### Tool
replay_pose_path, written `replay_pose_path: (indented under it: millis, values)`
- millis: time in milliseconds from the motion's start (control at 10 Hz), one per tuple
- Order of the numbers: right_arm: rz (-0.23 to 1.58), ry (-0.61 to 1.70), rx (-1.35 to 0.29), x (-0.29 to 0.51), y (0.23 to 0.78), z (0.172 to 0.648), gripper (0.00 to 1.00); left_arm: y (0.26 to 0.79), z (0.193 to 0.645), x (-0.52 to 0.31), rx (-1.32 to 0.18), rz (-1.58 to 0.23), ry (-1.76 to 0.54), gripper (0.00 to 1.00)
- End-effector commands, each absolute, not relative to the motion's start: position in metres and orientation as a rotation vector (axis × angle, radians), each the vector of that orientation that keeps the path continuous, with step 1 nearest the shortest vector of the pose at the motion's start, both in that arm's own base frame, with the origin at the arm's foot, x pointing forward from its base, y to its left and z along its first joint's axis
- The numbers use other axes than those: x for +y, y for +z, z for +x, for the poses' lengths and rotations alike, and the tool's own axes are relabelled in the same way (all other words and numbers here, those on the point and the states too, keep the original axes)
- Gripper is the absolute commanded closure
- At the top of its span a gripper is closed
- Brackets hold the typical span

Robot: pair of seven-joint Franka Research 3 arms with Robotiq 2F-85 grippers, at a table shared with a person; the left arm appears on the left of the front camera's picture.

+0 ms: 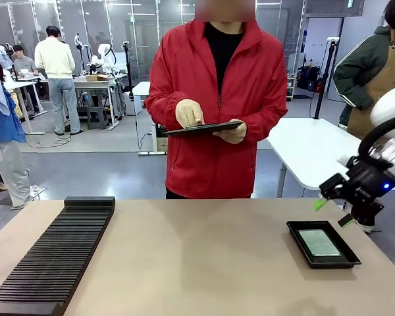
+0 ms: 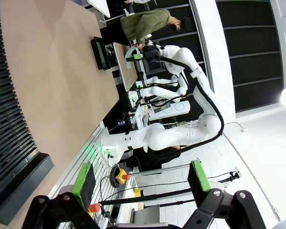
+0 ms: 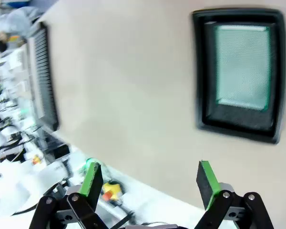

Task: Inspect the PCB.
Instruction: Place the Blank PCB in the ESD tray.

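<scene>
Slotted black rack (image 1: pixel 52 257) lies at the near left of the table (image 1: pixel 197 263). PCB (image 1: pixel 319 242) lies flat in a black tray (image 1: pixel 296 232) at the right. Right gripper (image 1: pixel 334 212) moves well above the tray's far right, jaws open, empty. Left gripper (image 2: pixel 142 179) jaws open, empty. Person across holds a tablet (image 1: pixel 203 128).

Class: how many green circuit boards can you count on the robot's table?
1. The PCB lies flat inside the black tray near the table's right side, below the open right gripper. None show elsewhere; the slotted rack looks empty.
</scene>
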State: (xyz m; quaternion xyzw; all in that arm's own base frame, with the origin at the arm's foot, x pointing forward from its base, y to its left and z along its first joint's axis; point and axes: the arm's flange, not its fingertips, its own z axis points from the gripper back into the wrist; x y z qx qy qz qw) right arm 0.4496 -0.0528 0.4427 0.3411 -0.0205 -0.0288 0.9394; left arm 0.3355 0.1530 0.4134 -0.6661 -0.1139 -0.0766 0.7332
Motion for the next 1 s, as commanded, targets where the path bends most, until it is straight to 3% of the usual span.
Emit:
replay_pose_path:
  millis: [0,200,700,900]
  values:
    - [0.88,-0.043,-0.004,-0.061,0.454,0.423,0.0,0.414,0.333,0.153,-0.245,-1.47,-0.173,0.0]
    - [1.072,-0.001,0.061,-0.061,0.455,0.404,0.0,0.414,0.333,0.153,-0.245,-1.47,-0.173,0.0]
    - [1.464,-0.037,0.002,-0.063,0.441,0.353,0.0,0.414,0.333,0.153,-0.245,-1.47,-0.173,0.0]
    - [1.486,-0.02,-0.008,-0.073,0.436,0.325,0.0,0.414,0.333,0.153,-0.245,-1.47,-0.173,0.0]
